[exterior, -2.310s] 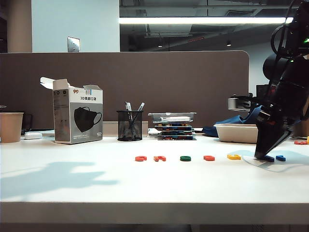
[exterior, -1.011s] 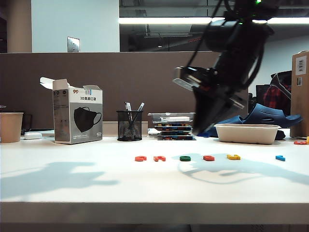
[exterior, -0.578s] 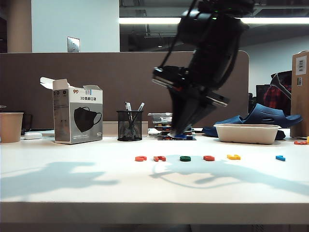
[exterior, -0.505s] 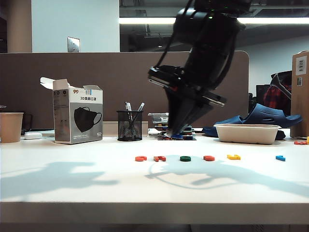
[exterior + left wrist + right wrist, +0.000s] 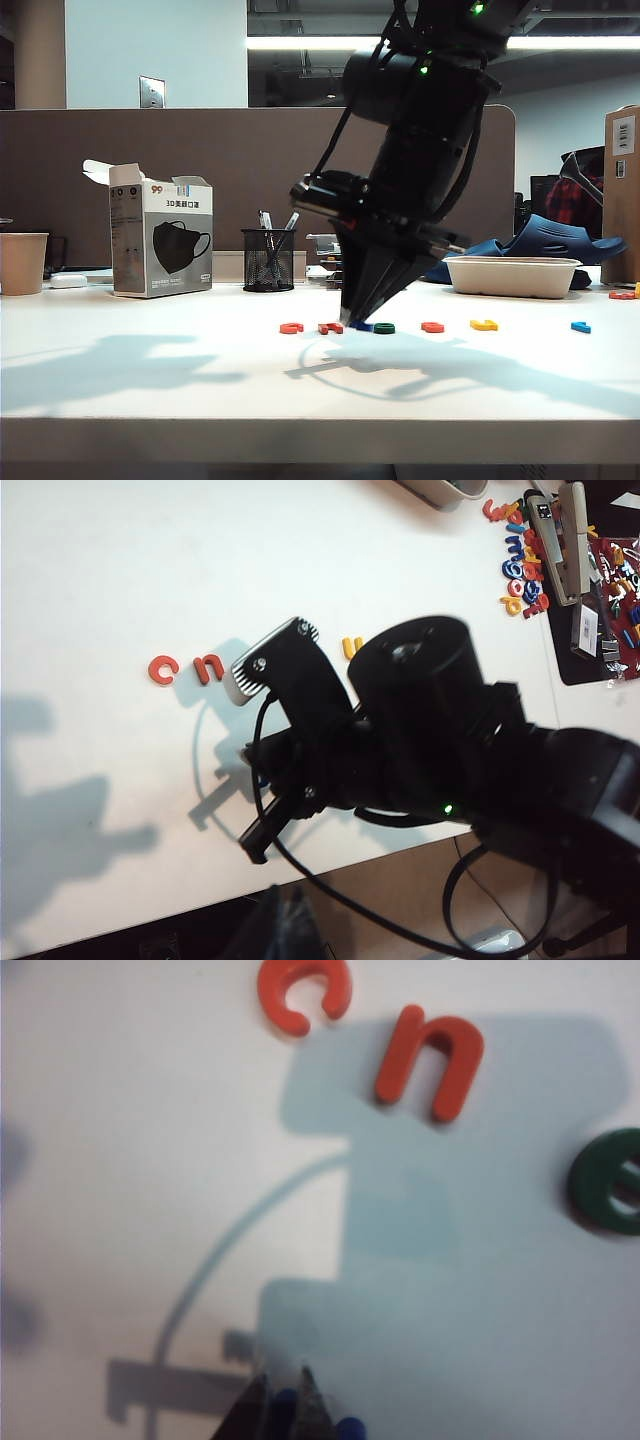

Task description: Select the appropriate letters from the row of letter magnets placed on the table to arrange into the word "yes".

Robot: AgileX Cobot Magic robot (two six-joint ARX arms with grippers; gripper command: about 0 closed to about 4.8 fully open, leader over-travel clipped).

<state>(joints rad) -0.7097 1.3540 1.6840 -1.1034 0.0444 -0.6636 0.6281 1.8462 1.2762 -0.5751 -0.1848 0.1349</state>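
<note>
**Blue letter held low over the row**

While the right pincer [image 5: 358, 322] hangs low over the white bench [image 5: 150, 380], its tips are clamped on the dark blue letter [image 5: 290, 1400]. It sits between the orange "n" [image 5: 330, 327] and the green letter [image 5: 384, 328], just in front of them. Further right lie a red letter [image 5: 433, 327], a yellow one [image 5: 484, 324] and a light blue one [image 5: 580, 327]; the orange "c" [image 5: 291, 327] ends the row at left. Only the left wrist picture shows the left pincer.
</note>
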